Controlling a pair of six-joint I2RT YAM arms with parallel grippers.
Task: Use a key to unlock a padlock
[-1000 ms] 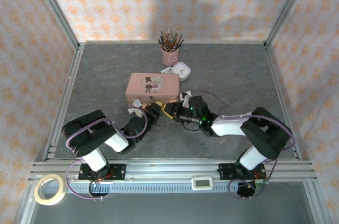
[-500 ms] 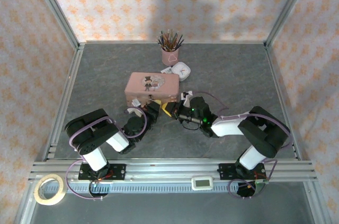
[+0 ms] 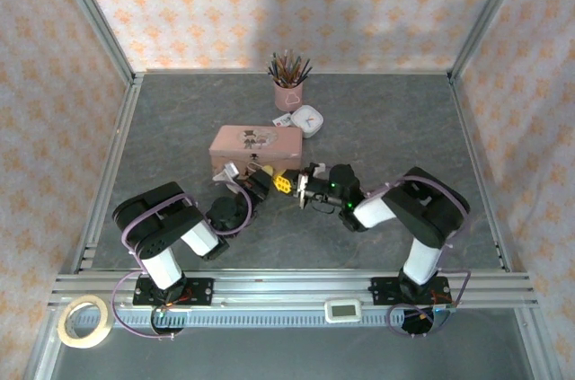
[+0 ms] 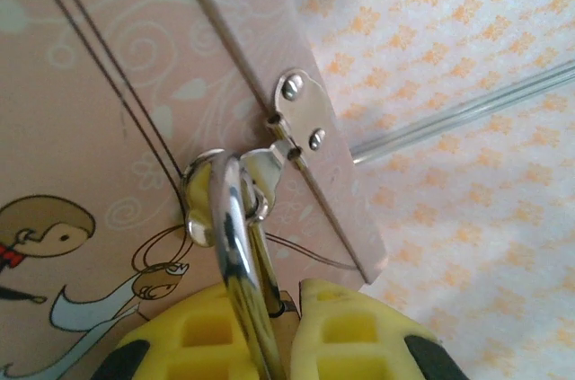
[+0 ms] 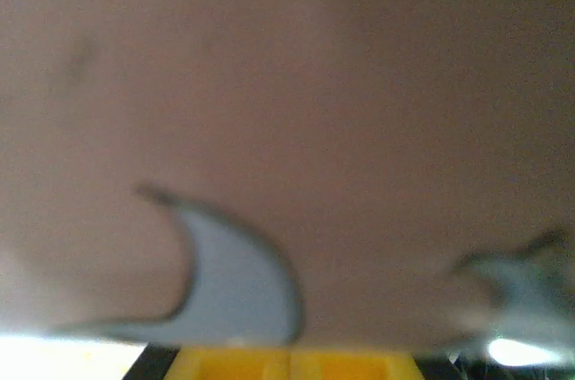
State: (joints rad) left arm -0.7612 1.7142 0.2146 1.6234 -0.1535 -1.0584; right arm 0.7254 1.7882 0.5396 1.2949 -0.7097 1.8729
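The padlock [image 4: 235, 236] hangs by its thin silver shackle from the hasp [image 4: 296, 115] on the pink tin [image 3: 254, 148]. A sliver of its brass body shows between my yellow fingers. My left gripper [image 4: 292, 313] is shut on that body, just in front of the tin [image 4: 99, 83]. In the top view the left gripper [image 3: 269, 181] and the right gripper [image 3: 303, 190] meet nose to nose at the tin's front edge. In the blurred right wrist view my right gripper [image 5: 289, 364] has its yellow fingers pressed together, very close to a pink surface [image 5: 359, 83]. The key is hidden.
A pink cup of pencils [image 3: 288, 91] and a small white object [image 3: 308, 118] stand behind the tin. A tape roll [image 3: 84, 322] and a small white timer [image 3: 342, 310] lie by the near rail. Patterned walls close in the table [image 3: 395, 128].
My right gripper turned at the tin's front and its jaws came together. The right elbow swung left, and the tin shifted slightly left. The left gripper stayed shut on the padlock.
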